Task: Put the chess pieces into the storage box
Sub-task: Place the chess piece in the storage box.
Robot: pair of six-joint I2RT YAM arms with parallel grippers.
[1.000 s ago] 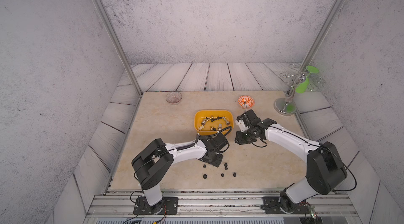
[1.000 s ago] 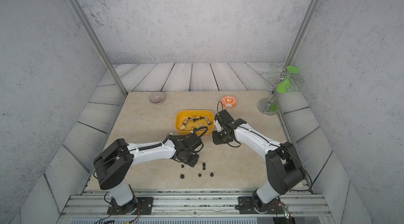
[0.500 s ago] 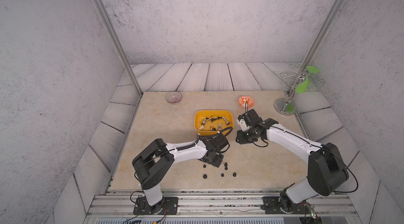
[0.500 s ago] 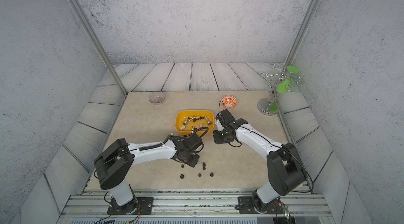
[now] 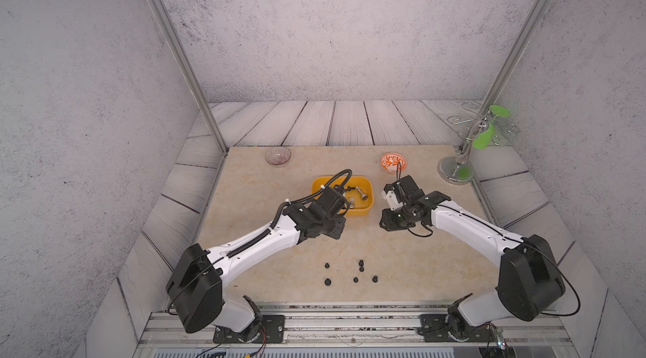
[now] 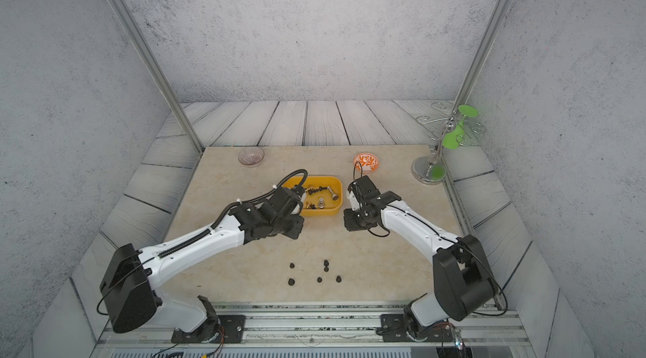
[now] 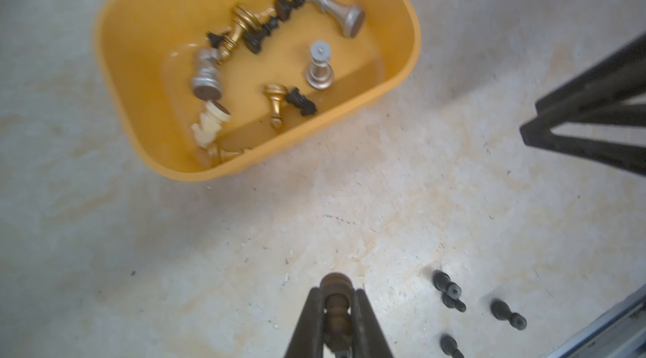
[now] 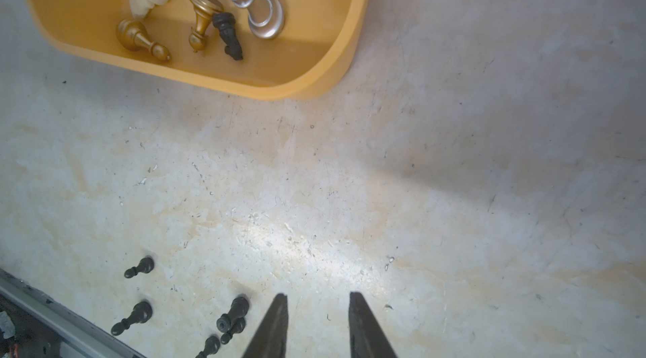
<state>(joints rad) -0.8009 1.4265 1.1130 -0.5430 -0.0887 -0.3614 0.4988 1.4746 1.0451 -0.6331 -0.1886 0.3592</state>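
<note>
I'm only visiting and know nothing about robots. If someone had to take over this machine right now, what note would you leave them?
Left gripper: shut on a dark chess piece, held above the table, short of the storage box.
Right gripper: open and empty, over bare table beside the box.
Done: about eleven pieces in the box: silver, gold, black and one cream.
Left: drop the held piece in, then collect the six loose black pieces near the table's front edge.
</note>
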